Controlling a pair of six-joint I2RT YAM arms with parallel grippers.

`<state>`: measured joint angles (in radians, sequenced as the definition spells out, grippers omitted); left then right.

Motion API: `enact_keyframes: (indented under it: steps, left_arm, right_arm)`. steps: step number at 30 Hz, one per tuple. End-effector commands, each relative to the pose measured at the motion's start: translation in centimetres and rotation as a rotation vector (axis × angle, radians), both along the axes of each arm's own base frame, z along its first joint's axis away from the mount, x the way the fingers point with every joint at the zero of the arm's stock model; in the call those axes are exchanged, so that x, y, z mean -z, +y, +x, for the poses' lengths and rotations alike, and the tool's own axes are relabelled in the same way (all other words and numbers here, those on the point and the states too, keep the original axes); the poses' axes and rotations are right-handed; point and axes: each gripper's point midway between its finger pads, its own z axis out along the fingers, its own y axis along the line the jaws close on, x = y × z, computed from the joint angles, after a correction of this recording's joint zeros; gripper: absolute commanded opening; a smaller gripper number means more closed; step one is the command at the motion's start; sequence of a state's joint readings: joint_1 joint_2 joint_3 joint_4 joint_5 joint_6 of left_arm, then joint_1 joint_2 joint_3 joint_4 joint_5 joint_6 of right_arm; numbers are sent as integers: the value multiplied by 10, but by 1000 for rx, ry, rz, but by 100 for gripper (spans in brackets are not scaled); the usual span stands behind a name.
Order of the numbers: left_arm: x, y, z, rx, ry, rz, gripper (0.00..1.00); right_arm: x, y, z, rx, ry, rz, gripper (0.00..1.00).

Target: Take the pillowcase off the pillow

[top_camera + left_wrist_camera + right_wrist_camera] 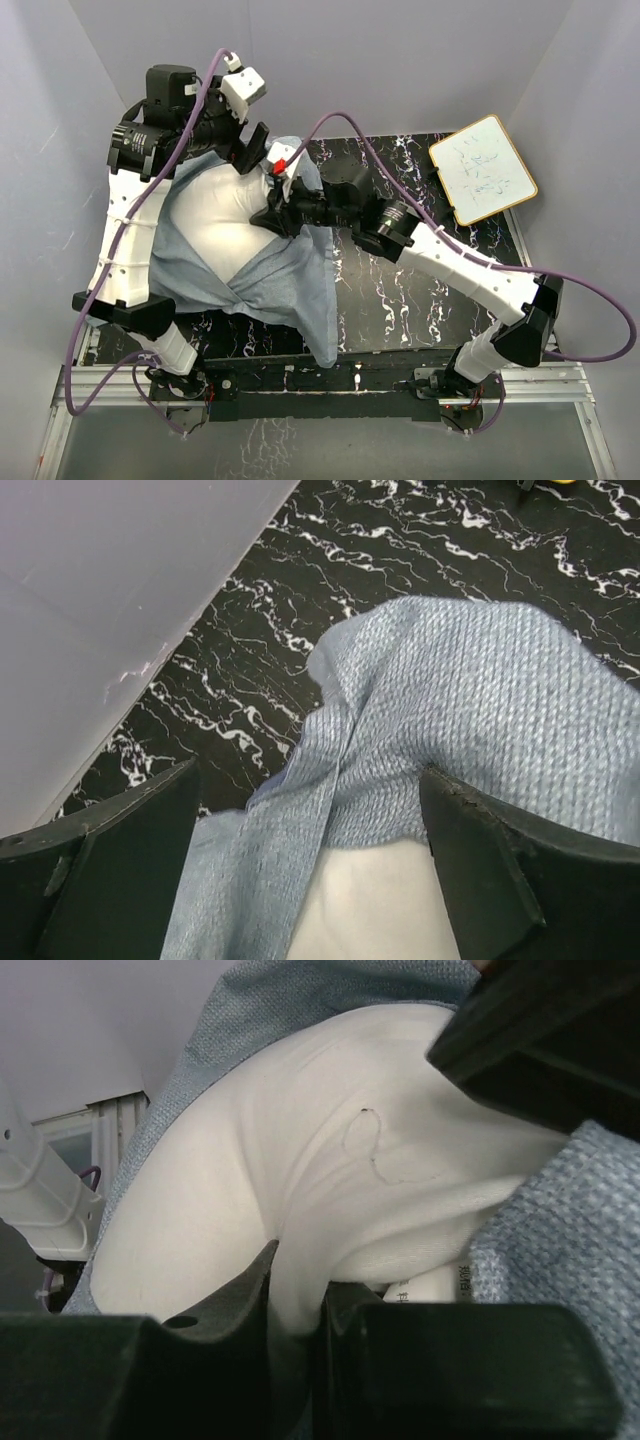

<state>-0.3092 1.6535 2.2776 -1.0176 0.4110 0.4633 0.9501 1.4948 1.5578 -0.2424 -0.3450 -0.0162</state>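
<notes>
The pillowcase [285, 290] shows its pale grey-blue inner side, peeled back and spread around the white pillow [222, 225] on the left half of the table. My right gripper [272, 215] is shut on a fold of the pillow at its right edge; in the right wrist view the jaws [297, 1305] pinch the white pillow [300, 1150], with pillowcase [565, 1240] beside it. My left gripper [253, 150] is open at the pillow's far end. In the left wrist view it [310, 865] straddles the pillowcase hem [450, 710] and bare pillow [375, 910] without closing on them.
A white framed board [483, 170] lies at the table's far right corner. The black marbled table [420, 300] lies bare to the right of the pillow. Grey walls stand close at the back and left [110, 590].
</notes>
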Motion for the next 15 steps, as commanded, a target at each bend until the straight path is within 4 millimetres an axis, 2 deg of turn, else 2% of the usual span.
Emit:
enact_keyframes:
  steps: [1, 6, 9, 12, 15]
  left_arm:
    - [-26, -21, -15, 65, -53, -85, 87]
    - [-19, -40, 9, 2, -5, -165, 85]
    - [1, -43, 34, -70, 42, -157, 86]
    - [20, -50, 50, -98, 93, -161, 84]
    - [35, -63, 58, -104, 140, -162, 75]
  right_arm:
    - [-81, 15, -18, -47, -241, 137, 8]
    - [-73, 23, -34, -55, -269, 104, 8]
    - [-64, 26, -48, -59, -294, 69, 8]
    - [-60, 32, -66, -85, -311, 57, 8]
    - [-61, 42, -91, -117, -330, 62, 8]
